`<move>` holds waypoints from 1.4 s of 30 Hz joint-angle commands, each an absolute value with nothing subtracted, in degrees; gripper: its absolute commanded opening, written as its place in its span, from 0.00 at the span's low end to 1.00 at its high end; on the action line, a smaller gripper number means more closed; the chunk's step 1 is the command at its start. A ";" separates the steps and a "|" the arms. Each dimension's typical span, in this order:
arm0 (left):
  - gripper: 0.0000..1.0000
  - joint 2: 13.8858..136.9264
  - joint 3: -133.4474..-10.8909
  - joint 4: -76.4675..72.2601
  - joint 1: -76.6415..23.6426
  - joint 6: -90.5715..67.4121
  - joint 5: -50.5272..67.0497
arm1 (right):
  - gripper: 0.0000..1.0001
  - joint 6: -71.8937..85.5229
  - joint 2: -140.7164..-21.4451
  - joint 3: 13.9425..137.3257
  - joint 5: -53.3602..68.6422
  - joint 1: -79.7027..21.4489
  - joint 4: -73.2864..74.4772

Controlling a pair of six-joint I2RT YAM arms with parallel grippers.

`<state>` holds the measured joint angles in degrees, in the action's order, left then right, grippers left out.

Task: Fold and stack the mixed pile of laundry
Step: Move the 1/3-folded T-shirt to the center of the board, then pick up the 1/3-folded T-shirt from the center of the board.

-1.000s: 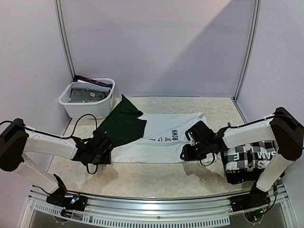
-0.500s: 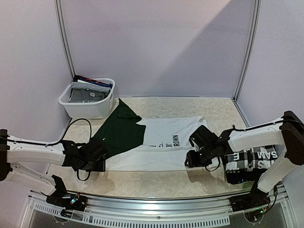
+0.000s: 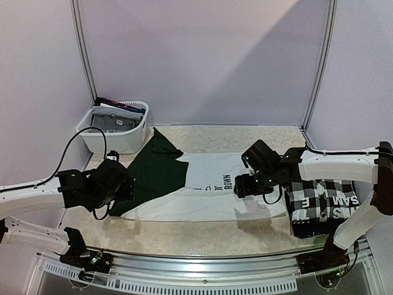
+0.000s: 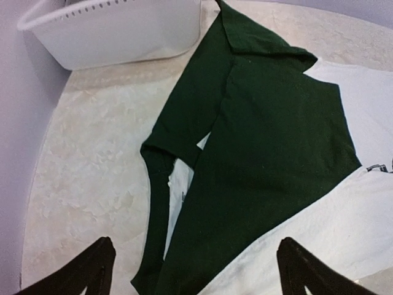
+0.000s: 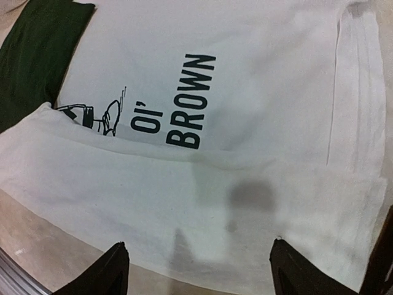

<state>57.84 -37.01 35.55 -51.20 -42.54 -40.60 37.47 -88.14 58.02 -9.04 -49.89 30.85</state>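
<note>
A white cloth [image 3: 215, 187] printed "OI' BROWN" lies spread flat mid-table, its dark green part [image 3: 153, 172] at the left end. Its near strip [image 5: 184, 203] lies folded over the lower print. My left gripper [image 3: 126, 187] hovers open by the green end, with nothing between its fingers [image 4: 196, 270]. My right gripper [image 3: 241, 187] hangs open over the cloth's near right strip [image 5: 199, 267], also holding nothing. At the right lies a folded stack: the black-and-white checkered shirt [image 3: 313, 200] with a black piece with white letters [image 3: 338, 206]. More garments [image 3: 113, 120] fill the basket.
A white plastic basket [image 3: 92, 138] stands at the back left, close to the green cloth's tip; its wall shows in the left wrist view [image 4: 123, 31]. Lilac walls close off the left, back and right. A metal rail [image 3: 202, 267] runs along the table's near edge.
Both grippers dragged the white cloth's near edge toward the front, then opened and let it go. The left gripper drew back and up to the left; the right one lifted and moved farther back.
</note>
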 commanded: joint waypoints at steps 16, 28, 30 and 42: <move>1.00 69.64 -48.21 20.69 -39.64 -28.52 -38.33 | 0.99 37.54 -75.35 50.73 -25.13 -47.47 19.95; 0.98 81.20 -59.11 21.19 -34.80 -32.67 -35.79 | 0.99 36.12 -77.05 50.37 -24.86 -43.46 20.51; 0.97 83.46 -61.27 20.84 -33.75 -33.23 -34.27 | 0.99 36.02 -77.23 50.00 -24.34 -42.67 20.16; 0.92 99.04 -74.84 21.78 -29.46 -39.81 -29.69 | 0.99 35.37 -76.89 48.43 -24.30 -40.24 19.88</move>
<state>94.24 -70.81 21.71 -31.00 -37.04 -32.32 35.83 -77.06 50.02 -23.70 -40.75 20.43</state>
